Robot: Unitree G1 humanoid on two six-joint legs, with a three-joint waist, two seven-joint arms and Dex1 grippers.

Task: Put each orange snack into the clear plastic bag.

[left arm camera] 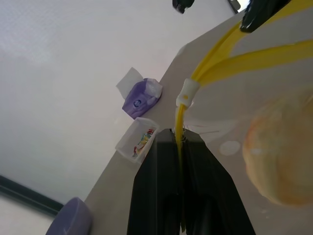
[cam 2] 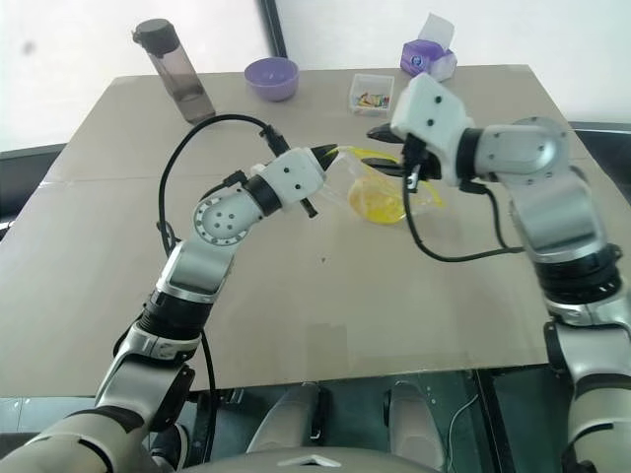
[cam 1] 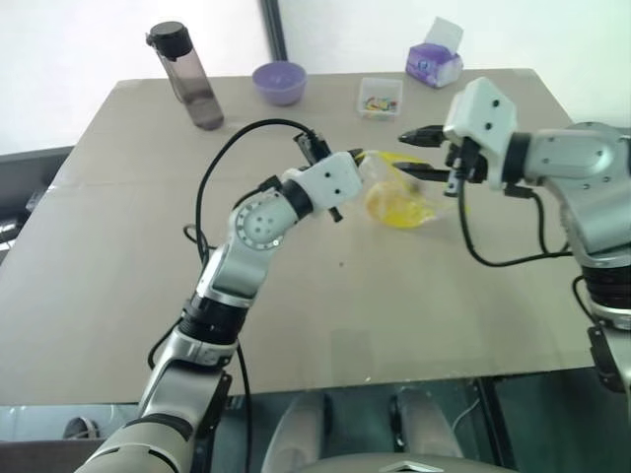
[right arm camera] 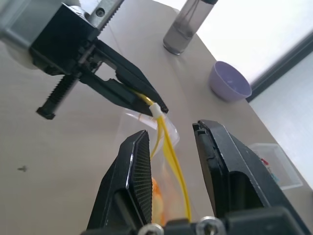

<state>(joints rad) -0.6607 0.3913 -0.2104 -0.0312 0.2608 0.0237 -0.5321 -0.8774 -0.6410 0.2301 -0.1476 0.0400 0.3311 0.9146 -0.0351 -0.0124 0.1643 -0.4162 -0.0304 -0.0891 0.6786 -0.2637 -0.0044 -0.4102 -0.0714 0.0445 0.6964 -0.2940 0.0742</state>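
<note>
Standing at the far left of the desk [cam 1: 118, 296] is a dark bottle [cam 1: 187, 77], and to its right a purple bowl [cam 1: 279, 82].

Nearer the middle, the left tool [cam 1: 353, 156] has its two black fingers pressed together on the yellow strip at the edge of the clear plastic bag [cam 1: 419, 192]; the left wrist view shows the strip pinched between the fingers [left arm camera: 161, 186], just below the small white zip slider [left arm camera: 188, 92]. The bag hangs from this grip, and whether its lower part touches the desk I cannot tell.

Inside the bag, seen through the crinkly plastic, is the orange snack [cam 1: 394, 205], low in the bag and just right of the left tool.

The right tool [cam 1: 422, 153] is at the right side of the bag mouth, pointing to the left. Its fingers stand a little apart, one on each side of the yellow strip, as the right wrist view shows, with the strip [right arm camera: 171, 152] running between the two pads [right arm camera: 139, 176]. I cannot tell if a pad touches the strip.

At the far side of the desk, right of the bowl, a small clear box [cam 1: 380, 97] with colourful bits stands, and further right a purple tissue pack [cam 1: 434, 61].
</note>
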